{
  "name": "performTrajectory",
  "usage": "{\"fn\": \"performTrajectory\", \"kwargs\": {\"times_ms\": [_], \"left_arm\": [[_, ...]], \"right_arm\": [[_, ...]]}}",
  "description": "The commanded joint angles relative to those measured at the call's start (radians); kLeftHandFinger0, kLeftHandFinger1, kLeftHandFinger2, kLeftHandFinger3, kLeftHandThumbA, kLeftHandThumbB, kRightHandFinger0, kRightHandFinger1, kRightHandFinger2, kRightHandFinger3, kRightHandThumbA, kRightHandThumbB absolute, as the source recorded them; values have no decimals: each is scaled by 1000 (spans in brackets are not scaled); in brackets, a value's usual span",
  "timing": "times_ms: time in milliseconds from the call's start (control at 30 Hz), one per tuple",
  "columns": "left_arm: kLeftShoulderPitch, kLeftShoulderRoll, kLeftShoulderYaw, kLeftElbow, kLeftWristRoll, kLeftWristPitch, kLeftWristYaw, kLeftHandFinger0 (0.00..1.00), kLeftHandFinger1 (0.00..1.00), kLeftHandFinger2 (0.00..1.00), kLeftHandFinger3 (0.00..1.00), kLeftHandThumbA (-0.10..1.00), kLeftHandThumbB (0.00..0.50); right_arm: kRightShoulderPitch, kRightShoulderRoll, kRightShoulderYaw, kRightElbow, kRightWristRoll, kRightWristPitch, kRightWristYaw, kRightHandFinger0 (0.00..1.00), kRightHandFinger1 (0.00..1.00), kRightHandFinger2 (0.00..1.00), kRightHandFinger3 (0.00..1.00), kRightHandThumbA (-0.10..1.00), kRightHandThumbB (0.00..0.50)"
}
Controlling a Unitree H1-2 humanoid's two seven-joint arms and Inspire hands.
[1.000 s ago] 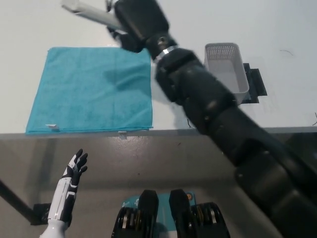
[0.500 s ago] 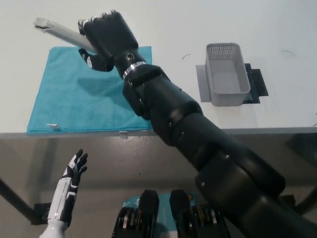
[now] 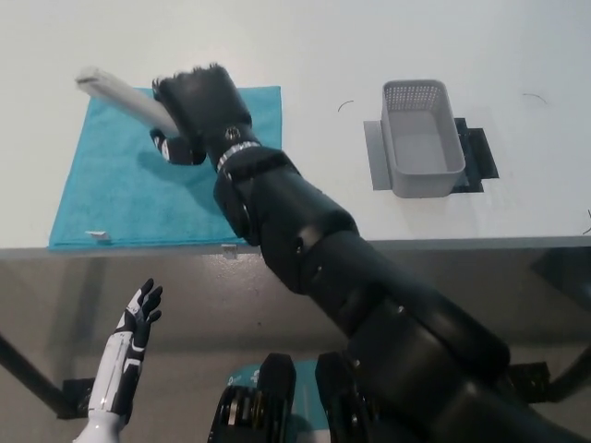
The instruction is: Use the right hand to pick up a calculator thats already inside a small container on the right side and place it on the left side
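My black right hand [image 3: 199, 106] is shut on the calculator [image 3: 122, 99], a long light grey slab seen edge-on that sticks out to the upper left of the hand. Hand and calculator hang over the upper part of the teal cloth [image 3: 111, 194] on the table's left side. The small grey perforated container [image 3: 422, 137] stands at the right with nothing in it. My white left hand [image 3: 129, 346] rests open below the table's front edge at the lower left.
The container sits on a grey plate with a black piece [image 3: 480, 152] beside it. The white table's front edge [image 3: 369, 242] runs across the picture's middle. My right arm [image 3: 314, 258] crosses the table diagonally.
My right hand has carried the calculator leftward and lower, from above the cloth's far right corner to over its upper left part. The left hand has not moved.
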Motion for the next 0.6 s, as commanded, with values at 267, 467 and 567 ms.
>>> {"fn": "performTrajectory", "kwargs": {"times_ms": [267,467,567], "left_arm": [[38,6,-6,-37,20,-39,9,1000,1000,1000,1000,1000,45],[43,4,-6,-24,3,-46,4,1000,1000,1000,1000,1000,35],[45,5,-9,-21,1,-46,4,1000,1000,1000,1000,1000,33]], "right_arm": [[36,-16,60,-7,34,49,48,74,166,373,640,-100,334],[44,-41,77,-6,38,45,44,46,138,302,573,-100,321],[43,-54,86,-6,38,44,33,1,43,217,540,-100,312]]}}
